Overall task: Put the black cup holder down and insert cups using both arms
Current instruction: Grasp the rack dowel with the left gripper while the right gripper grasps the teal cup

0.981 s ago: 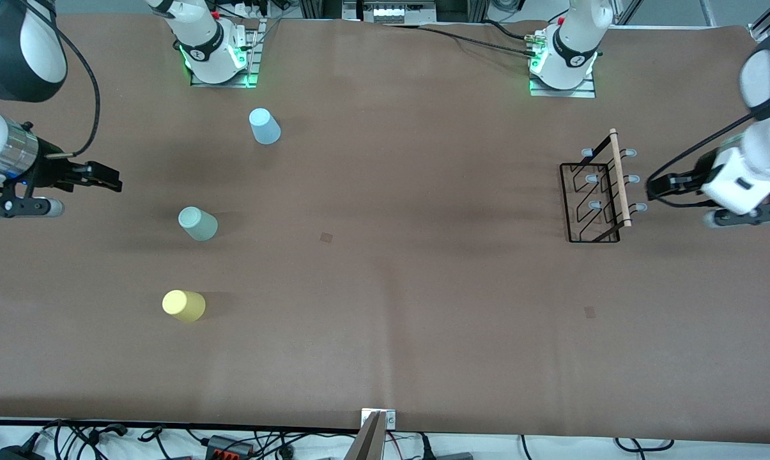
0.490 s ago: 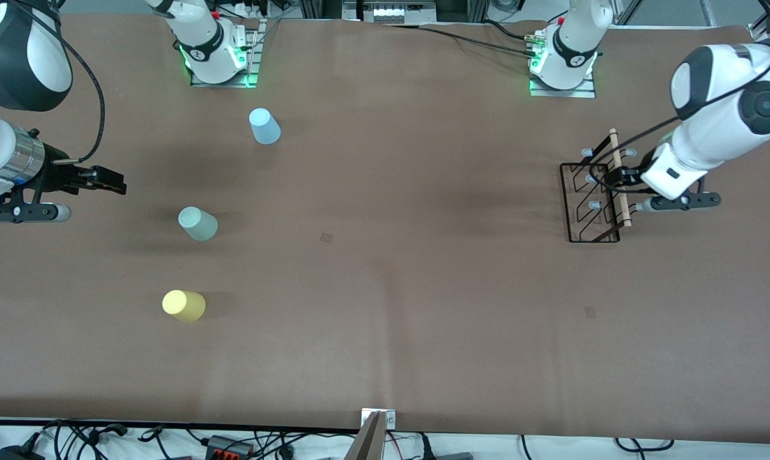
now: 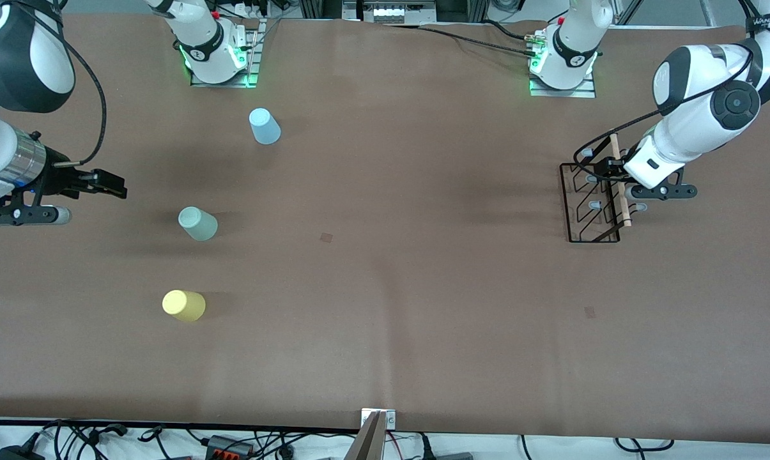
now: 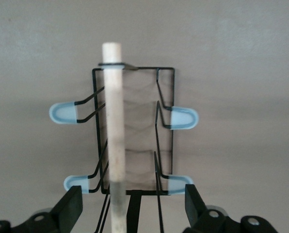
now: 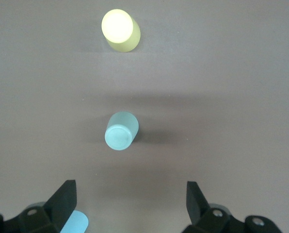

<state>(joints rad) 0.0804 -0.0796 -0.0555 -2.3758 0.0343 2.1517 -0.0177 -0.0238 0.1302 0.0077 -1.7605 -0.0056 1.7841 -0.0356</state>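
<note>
The left gripper [image 4: 130, 206] stood spread astride the wooden rod [image 4: 114, 141] of the black cup holder [image 3: 594, 203], at the left arm's end of the table. Closing off-centre could tip the rack. The right gripper [image 5: 130, 206] waited spread over the 3 cups.

Black wire cup holder [image 3: 590, 203] with a pale wooden rod [image 4: 114, 136] and pale blue peg tips [image 4: 183, 118]. Cups, all plain and unpatterned: light blue cup [image 3: 264, 126], pale mint green cup [image 3: 197, 223], yellow cup [image 3: 183, 305]. Table [image 3: 397, 275]: uniform matte brown. Arms: white shells with dark grey joints; left gripper [image 3: 605, 167] and right gripper [image 3: 111, 186] both black.
</note>
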